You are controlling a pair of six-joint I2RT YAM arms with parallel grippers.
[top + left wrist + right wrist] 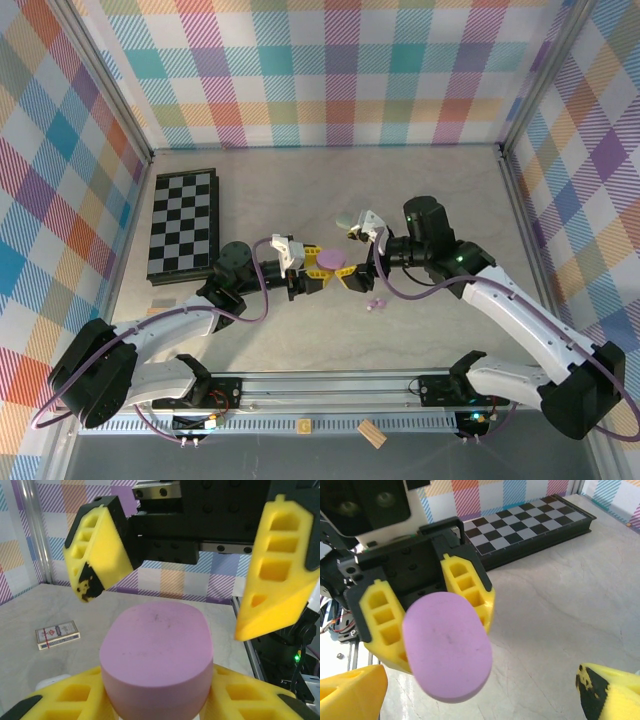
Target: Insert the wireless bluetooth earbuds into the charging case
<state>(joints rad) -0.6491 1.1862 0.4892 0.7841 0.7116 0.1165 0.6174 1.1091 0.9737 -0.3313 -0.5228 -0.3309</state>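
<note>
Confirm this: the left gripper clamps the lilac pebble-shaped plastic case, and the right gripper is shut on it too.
Wrong on the right gripper: it stands open, its yellow fingers spread wide of the lilac pebble-shaped plastic case, as the left wrist view shows. The left gripper does clamp the case.

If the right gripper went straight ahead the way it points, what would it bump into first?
Probably the lilac charging case, held by the left gripper, just ahead of the open right gripper; depth is unclear.
</note>
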